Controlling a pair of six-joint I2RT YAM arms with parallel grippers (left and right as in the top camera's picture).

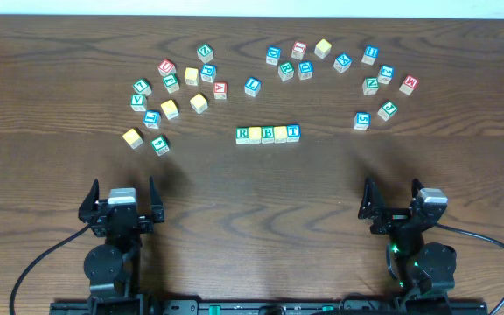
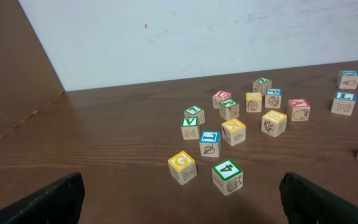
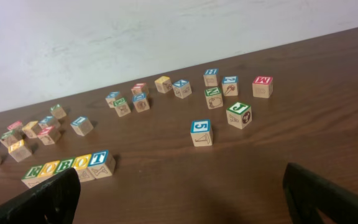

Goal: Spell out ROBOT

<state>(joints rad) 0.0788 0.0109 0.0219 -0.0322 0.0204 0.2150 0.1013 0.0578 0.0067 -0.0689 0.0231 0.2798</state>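
Left gripper (image 1: 122,199) hangs back by its base, jaws wide and empty, well apart from the word. Farther out, between the arms, the ROBOT row (image 1: 268,134) sits touching in line and looks finished, so the next move is just keeping clear. Right gripper (image 1: 394,203) gapes empty too, well short of it.
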